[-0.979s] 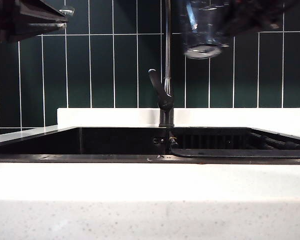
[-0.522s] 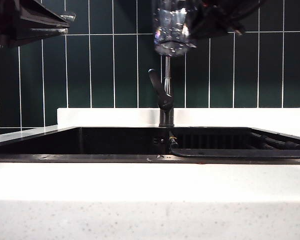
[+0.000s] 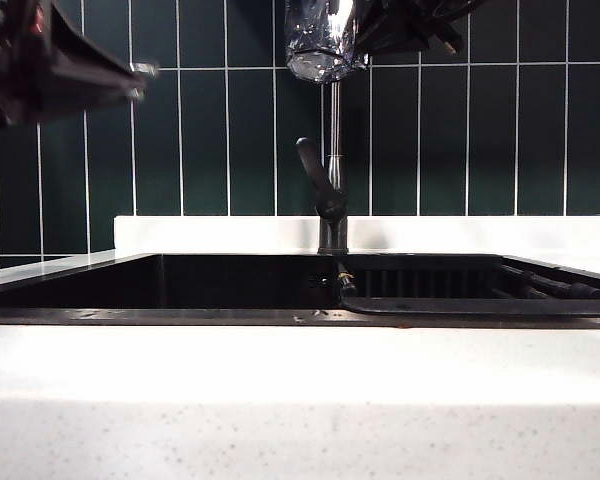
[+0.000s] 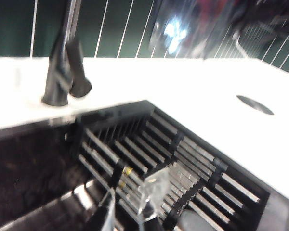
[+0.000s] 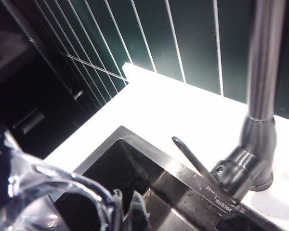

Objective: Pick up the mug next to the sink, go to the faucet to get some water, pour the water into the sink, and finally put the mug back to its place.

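Mug (image 3: 322, 42) clamped in right gripper (image 3: 380, 30), high over sink (image 3: 230, 290), just in front of faucet (image 3: 332, 190) pipe; left gripper (image 4: 127, 204), jaws slightly apart and empty, hangs above sink's drain rack (image 4: 173, 168), seen also from wrist.

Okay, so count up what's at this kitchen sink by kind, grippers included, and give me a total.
Mug: 1, held by the right gripper
Sink: 1
Faucet: 1
Rack in the sink: 1
Grippers: 2, the left gripper up at the left, the right gripper above the faucet
Total: 6
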